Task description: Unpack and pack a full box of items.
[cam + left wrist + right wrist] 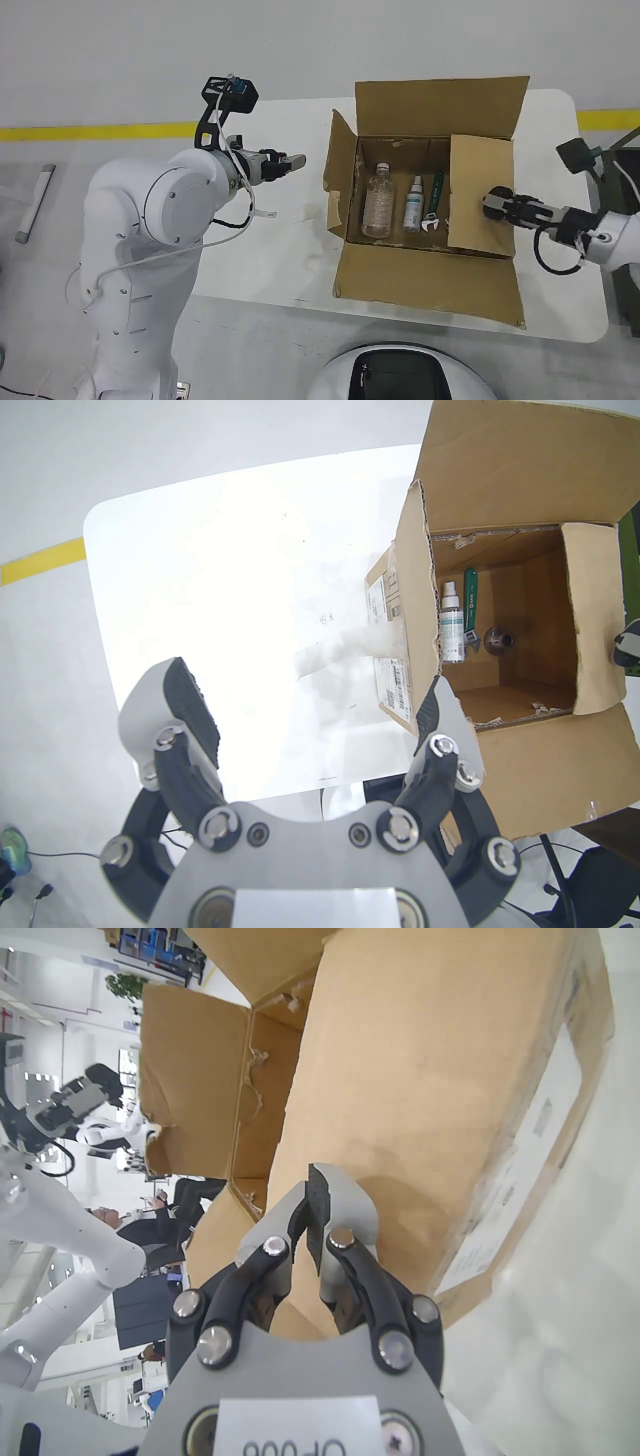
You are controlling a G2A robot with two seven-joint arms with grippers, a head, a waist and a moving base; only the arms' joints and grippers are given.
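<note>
Cardboard flap (pixel 480 180), under the shut right tool (pixel 492 203), must swing fully outward before the wide-open left tool (pixel 307 680) enters the box (pixel 430 282).

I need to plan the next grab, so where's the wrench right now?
In the top view the wrench lies on the floor of the open box, just beside the spray bottle, on the side nearer the right gripper.

A white table (pixel 285 235) with rounded corners carries one thing: an open cardboard box (pixel 430 282) standing on its right half, mouth up, its flaps spread, the far flap reaching the far edge and the near flap lying toward the near edge
</note>
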